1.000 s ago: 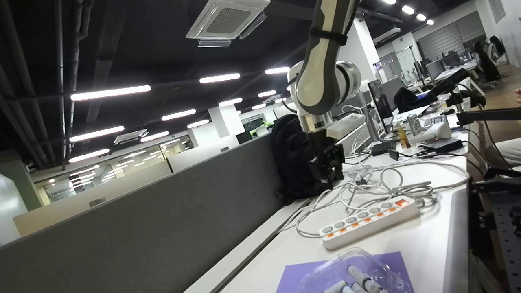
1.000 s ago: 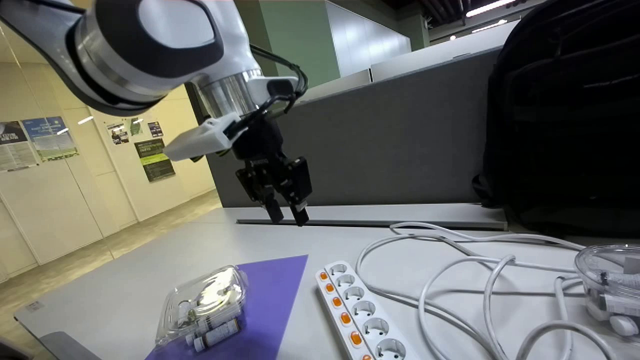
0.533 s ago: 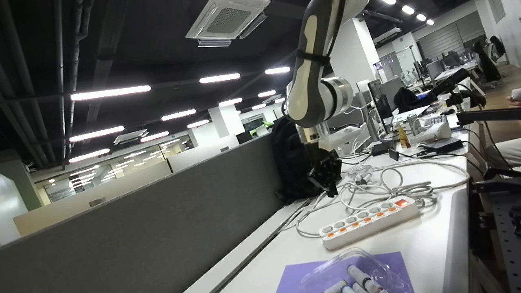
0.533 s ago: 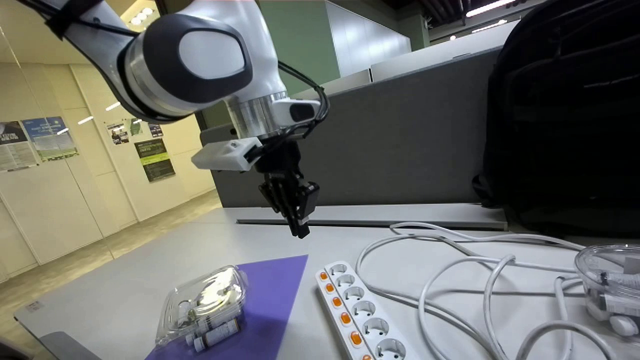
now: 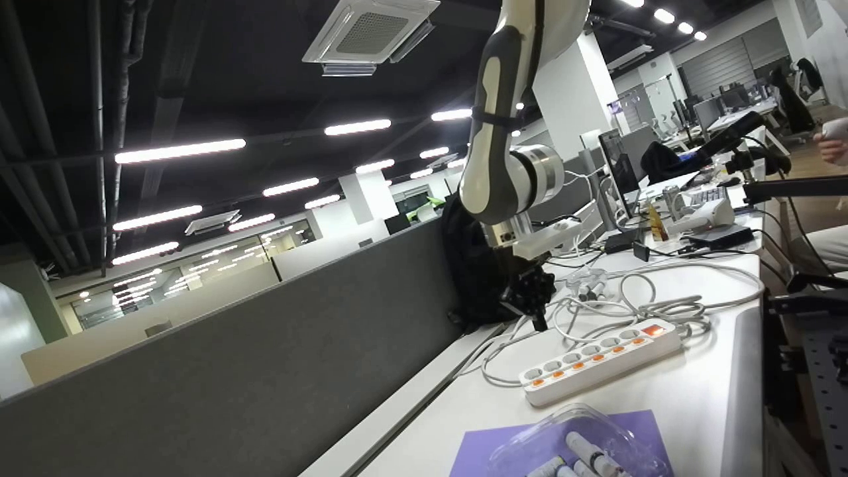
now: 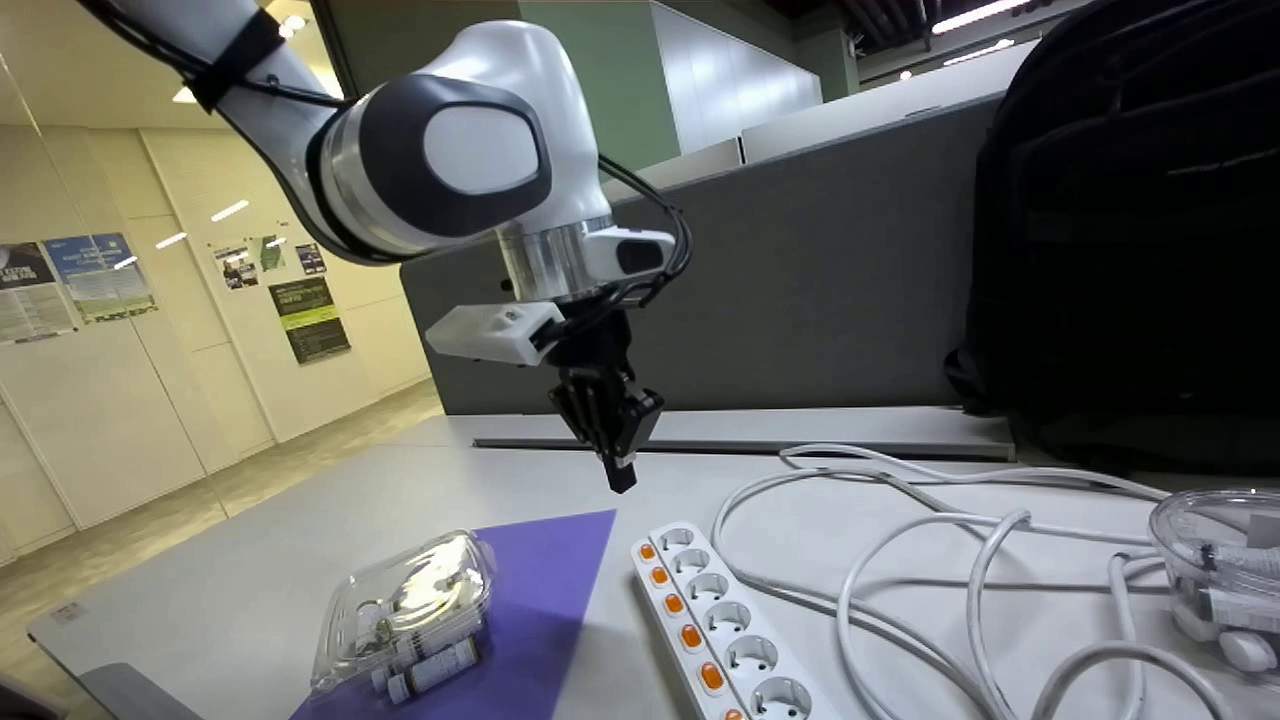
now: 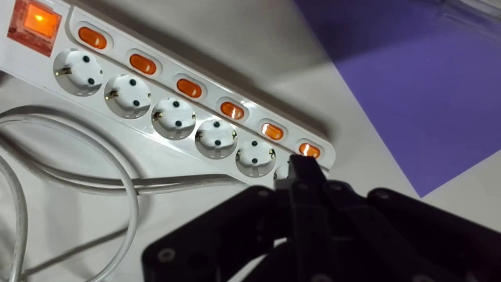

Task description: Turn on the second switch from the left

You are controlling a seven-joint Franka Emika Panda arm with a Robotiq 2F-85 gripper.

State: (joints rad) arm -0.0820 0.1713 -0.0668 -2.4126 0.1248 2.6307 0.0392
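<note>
Second switch from the left (image 5: 558, 374): small orange rocker on the white power strip (image 5: 603, 376), one in from the end away from the red, lit master switch (image 7: 41, 20), counting as an exterior view shows it. Which end the task counts from, can't tell.

Robotiq gripper (image 6: 621, 480): raised near that same end of the strip, apart from it, fingertips (image 7: 307, 169) pressed together. Changed: fingers are spread one second back; now joined, with the gripper lower and closer to the strip. Wrist view puts the tips in front of the strip's last socket (image 7: 282, 171), just beside its last orange rocker (image 7: 309, 150). Strip hasn't shifted.

Containers: clear plastic box (image 6: 350, 605) beside the strip, on a purple sheet (image 6: 555, 585), neither moved; white tubes (image 6: 435, 668) in or under it, can't tell which. Round clear tub (image 6: 1190, 535) off the strip's opposite side, past the looped white cable (image 7: 133, 207); white labelled tubes inside, partly cut off by the frame.

Further from the strip: grey partition (image 6: 790, 300) past its gripper-side end, black backpack (image 6: 1130, 280) at the partition beyond the cable. Person's hand (image 5: 833, 148) well apart from the strip, more of it in frame than a second back, holding something white, too small to name.
</note>
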